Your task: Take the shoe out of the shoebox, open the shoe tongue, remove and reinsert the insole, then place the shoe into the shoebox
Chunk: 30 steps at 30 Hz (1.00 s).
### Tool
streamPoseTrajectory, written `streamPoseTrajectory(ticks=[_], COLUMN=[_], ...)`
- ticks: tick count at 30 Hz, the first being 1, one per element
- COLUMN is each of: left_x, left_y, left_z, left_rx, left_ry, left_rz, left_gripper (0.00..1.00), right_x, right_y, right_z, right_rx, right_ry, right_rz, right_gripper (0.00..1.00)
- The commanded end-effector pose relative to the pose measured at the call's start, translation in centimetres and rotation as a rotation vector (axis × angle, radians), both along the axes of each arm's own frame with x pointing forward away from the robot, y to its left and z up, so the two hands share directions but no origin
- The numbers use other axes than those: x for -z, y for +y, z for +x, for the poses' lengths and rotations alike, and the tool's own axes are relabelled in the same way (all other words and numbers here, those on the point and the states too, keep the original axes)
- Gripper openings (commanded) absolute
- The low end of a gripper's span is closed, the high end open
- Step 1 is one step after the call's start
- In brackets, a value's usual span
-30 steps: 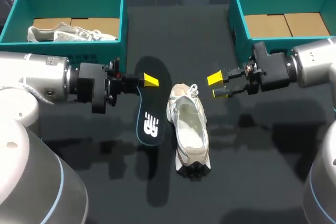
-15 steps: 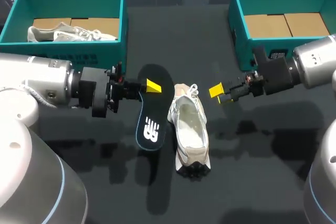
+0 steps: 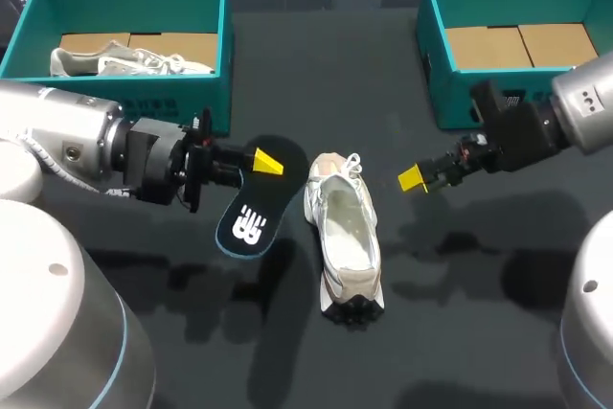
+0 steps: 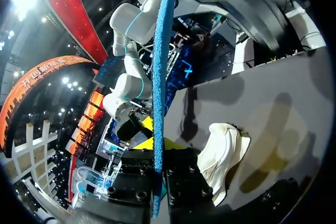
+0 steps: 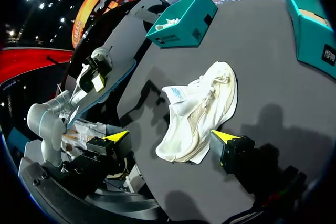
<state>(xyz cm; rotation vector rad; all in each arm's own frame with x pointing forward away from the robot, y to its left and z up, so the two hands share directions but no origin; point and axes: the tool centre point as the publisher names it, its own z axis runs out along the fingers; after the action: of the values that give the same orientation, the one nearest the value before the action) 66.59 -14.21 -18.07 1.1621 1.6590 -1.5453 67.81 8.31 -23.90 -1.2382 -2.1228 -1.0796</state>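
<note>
You are working at a robot manipulation bench, the sort found in a lab or a demonstration cell rather than a home or a shop. A wide dark matte table is serving as the work surface, and two grey industrial arms, your left arm and your right arm, are coming in over it from either side. Two matching teal boxes, the left shoebox and the right shoebox, are sitting at the far corners, each showing plain cardboard lining, laid out like props. A pale sneaker is lying alone mid-table, while your left gripper is pinching a dark insole and your right gripper is hanging spread wide.
</note>
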Motion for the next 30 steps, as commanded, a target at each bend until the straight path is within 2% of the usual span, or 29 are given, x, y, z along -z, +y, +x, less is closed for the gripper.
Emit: streamPoseTrajectory(ticks=[1, 2, 4, 7, 10, 12, 14, 24, 25, 30], left_x=[0.1, 0.3, 0.6, 1.0, 1.3, 1.5, 1.5, 1.5, 1.7, 2.2], left_y=[-0.1, -0.5, -0.9, -1.1, -1.3, -1.6, -1.6, -1.6, -2.1, -3.2], left_z=[0.2, -0.4, -1.4, -2.8, -4.0, -4.8, -4.8, -4.8, -5.0, -5.9], left_rx=[0.004, 0.022, 0.048, 0.066, 0.083, 0.149, 0.149, 0.149, 0.153, 0.161], left_ry=[0.000, 0.024, 0.076, 0.126, 0.192, 0.294, 0.294, 0.294, 0.291, 0.357], left_rz=[0.000, 0.002, -0.009, -0.006, -0.011, -0.013, -0.013, -0.013, -0.007, -0.021], left_gripper=[0.00, 0.00, 0.00, 0.00, 0.00, 0.00, 0.00, 0.00, 0.00, 0.00], right_x=[-0.1, 0.0, 0.7, 2.2, 3.6, 4.7, 5.5, 5.5, 5.5, 7.1], right_y=[0.0, 0.1, 0.2, -0.4, -0.3, -0.1, -0.4, -0.4, -0.4, 0.1], right_z=[-0.4, -0.4, -0.8, -1.4, -1.9, -1.9, -2.2, -2.2, -2.2, -2.2], right_rx=[0.006, -0.024, -0.091, -0.143, -0.193, -0.217, -0.265, -0.265, -0.265, -0.378], right_ry=[-0.004, -0.032, -0.121, -0.205, -0.254, -0.233, -0.216, -0.216, -0.216, -0.366], right_rz=[-0.006, -0.074, -0.142, -0.189, -0.235, -0.285, -0.304, -0.304, -0.304, -0.357], right_gripper=[1.00, 1.00, 1.00, 1.00, 1.00, 1.00, 1.00, 1.00, 1.00, 1.00])
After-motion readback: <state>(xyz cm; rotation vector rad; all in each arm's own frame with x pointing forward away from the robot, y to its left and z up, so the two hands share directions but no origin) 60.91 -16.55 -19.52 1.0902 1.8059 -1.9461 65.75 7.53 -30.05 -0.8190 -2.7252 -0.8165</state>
